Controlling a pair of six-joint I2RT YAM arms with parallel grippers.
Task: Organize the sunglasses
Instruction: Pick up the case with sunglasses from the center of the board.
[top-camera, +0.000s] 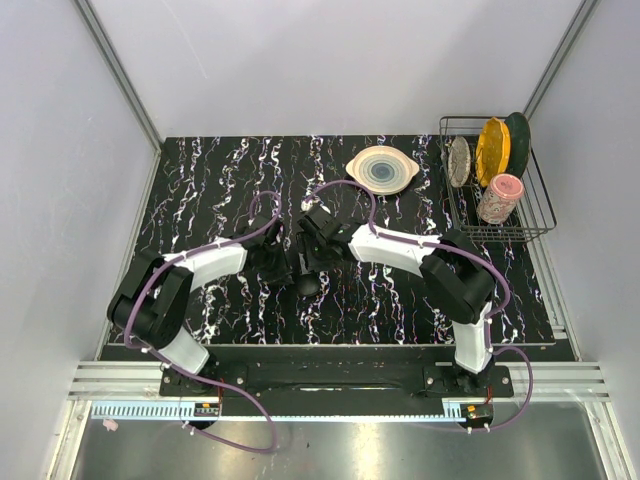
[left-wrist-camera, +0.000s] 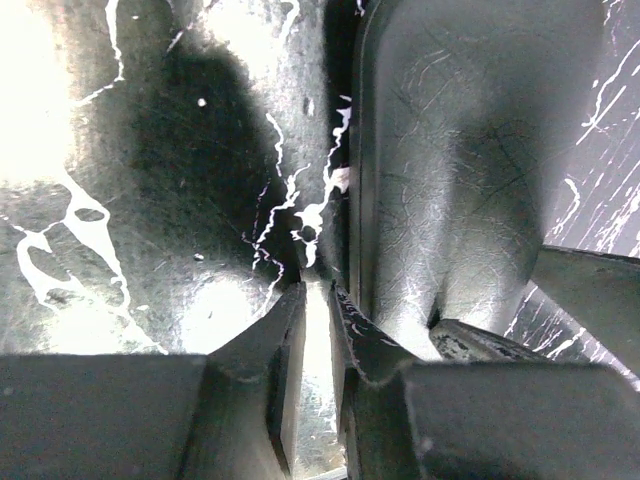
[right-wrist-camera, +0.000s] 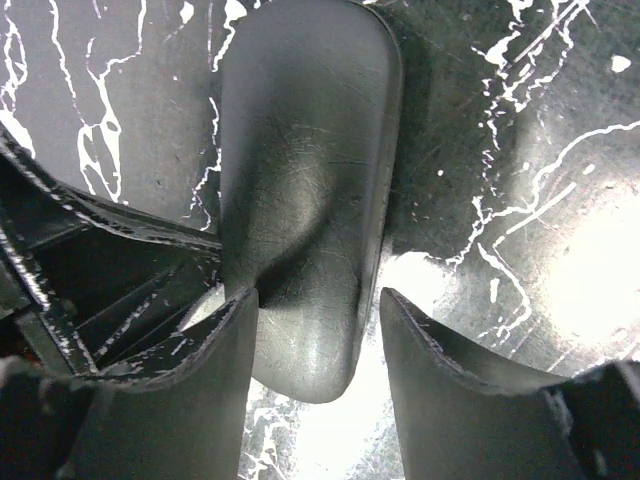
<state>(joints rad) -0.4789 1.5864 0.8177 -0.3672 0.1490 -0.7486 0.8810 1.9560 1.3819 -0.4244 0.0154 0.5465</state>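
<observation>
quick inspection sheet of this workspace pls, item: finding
surface: black marbled mat, no spills seen
job's things: sunglasses nothing seen; black case closed, lying between the two grippers
clutter: ringed plate at the far edge; rack at far right holding dishes and a pink cup
grippers: left gripper nearly closed beside the case's edge, grip unclear; right gripper open, straddling one end of the case
cables: purple cables loop along both arms and over the near rail, no snag seen
surroundings: plain grey walls

no readable text, no labels, no brands, no numbers anywhere
</observation>
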